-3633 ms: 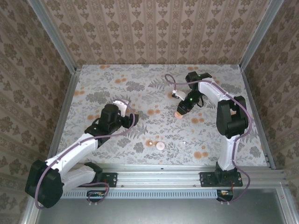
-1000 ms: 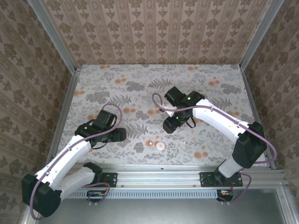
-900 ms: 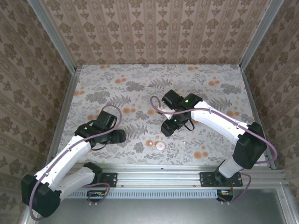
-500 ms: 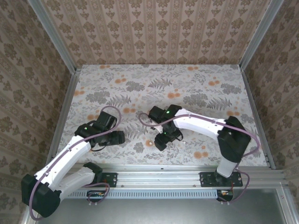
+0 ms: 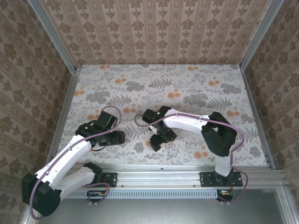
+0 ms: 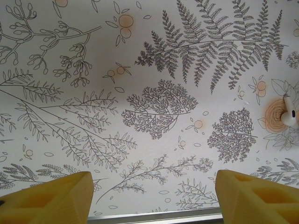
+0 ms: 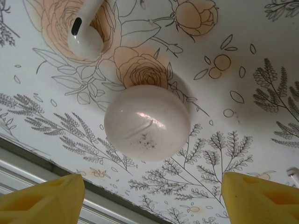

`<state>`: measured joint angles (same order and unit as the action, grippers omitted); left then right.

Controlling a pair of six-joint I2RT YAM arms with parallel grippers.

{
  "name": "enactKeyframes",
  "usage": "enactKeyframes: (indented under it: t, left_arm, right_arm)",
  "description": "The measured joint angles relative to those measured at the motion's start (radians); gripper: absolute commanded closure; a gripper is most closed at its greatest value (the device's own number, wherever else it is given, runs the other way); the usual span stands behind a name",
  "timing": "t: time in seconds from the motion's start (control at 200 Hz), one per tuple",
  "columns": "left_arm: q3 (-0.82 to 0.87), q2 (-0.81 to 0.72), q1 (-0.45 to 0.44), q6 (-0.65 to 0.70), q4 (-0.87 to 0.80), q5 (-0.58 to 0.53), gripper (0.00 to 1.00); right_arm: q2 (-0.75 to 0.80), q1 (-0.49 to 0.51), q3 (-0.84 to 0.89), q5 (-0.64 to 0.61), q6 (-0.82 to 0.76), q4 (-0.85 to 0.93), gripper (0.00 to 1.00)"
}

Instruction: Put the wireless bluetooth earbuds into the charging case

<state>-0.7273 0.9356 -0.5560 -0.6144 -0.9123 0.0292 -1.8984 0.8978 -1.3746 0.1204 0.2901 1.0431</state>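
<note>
Floral-print counter [image 5: 196, 79], walled on three sides with patterned paper. Left fingers [image 5: 117, 136] hover over the near-left part of the counter, tips pointing toward the middle. Left wrist view: two yellow tips at the bottom corners, set wide apart, bare printed fern pattern between them, nothing gripped. Right arm reaches across from its base to the near middle of the counter; right fingers [image 5: 157, 142] point down and toward the near edge, close to the left pair but apart from it. Right wrist view: both yellow tips at the bottom corners, spread wide, nothing held. A candle [image 7: 147, 122] lies on the counter ahead of the right fingers, roughly centred on the gap between the tips, untouched by either tip. It is a round, glossy, pale pink dome with a faint curved line and a few dark specks on top, and it partly covers a printed orange rose. Earbud [image 7: 86, 35] lies loose on the counter just beyond the candle and to its left in that view, white, bulb end toward the camera with a dark oval opening, stem running out of frame at the top. It rests on an orange flower print, near the candle but not touching it. The same earbud [image 6: 288, 112] appears at the far right edge of the left wrist view, well off from the left tips.
</note>
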Motion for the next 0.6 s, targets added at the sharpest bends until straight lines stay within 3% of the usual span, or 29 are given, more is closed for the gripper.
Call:
enactKeyframes:
  t: [0.275, 0.6]
  left_arm:
    - [0.000, -0.004, 0.000, 0.000, 0.000, 0.000, 0.30]
    - [0.000, -0.004, 0.000, 0.000, 0.000, 0.000, 0.30]
  right_arm:
    - [-0.070, 0.000, -0.039, 0.002, 0.021, -0.021, 0.22]
    - [-0.134, 0.004, -0.050, 0.003, 0.029, -0.034, 0.31]
